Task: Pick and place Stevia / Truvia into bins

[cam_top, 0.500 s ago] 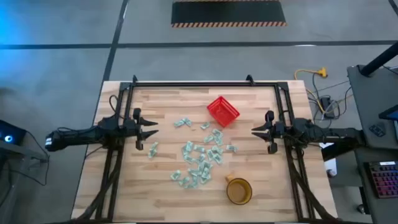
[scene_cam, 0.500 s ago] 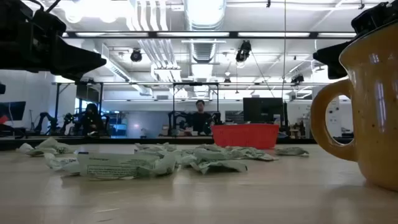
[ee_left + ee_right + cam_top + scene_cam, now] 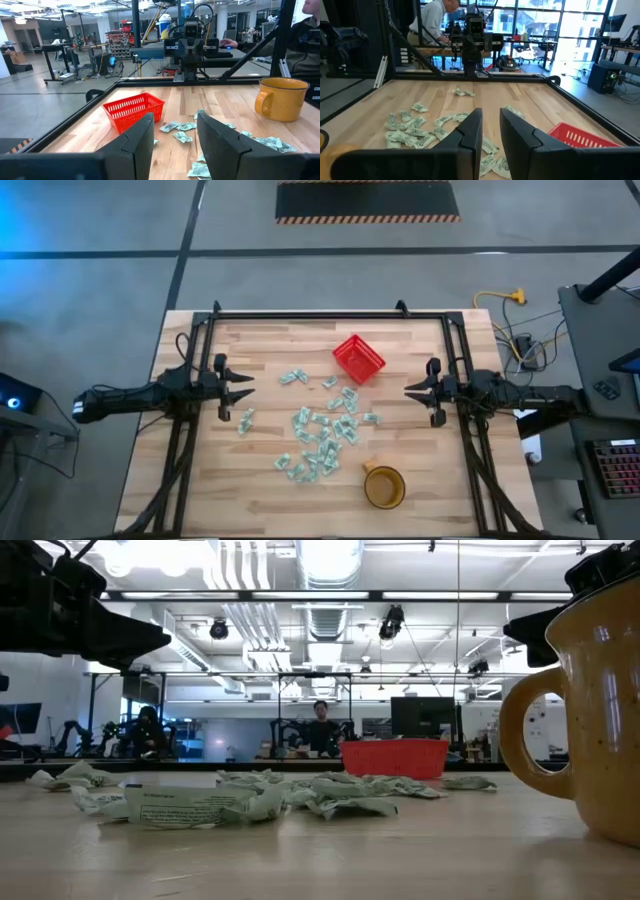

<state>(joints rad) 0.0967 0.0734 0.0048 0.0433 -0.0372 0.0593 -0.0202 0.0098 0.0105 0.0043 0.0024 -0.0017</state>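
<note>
Stevia sachets lie scattered on the tabletop just beside the red basket, none inside yet. Left gripper and right gripper hover well apart from the basket on opposite sides, each slightly open and empty, probably staged for a first pick.

Counter: pale wood planks, matt grain. Sachets: crumpled paper, matt. Basket: red plastic lattice. Cup: amber glazed ceramic, speckled, glossy. Pincer fingers: dark matt plastic.

- Bright, even light from ceiling lamps, blown out in the low view.
- Blue glow at the high view's corner.
- Mug up close, soft-focused.
- Soft shadows on the surface.
- Windows glare behind.
</note>
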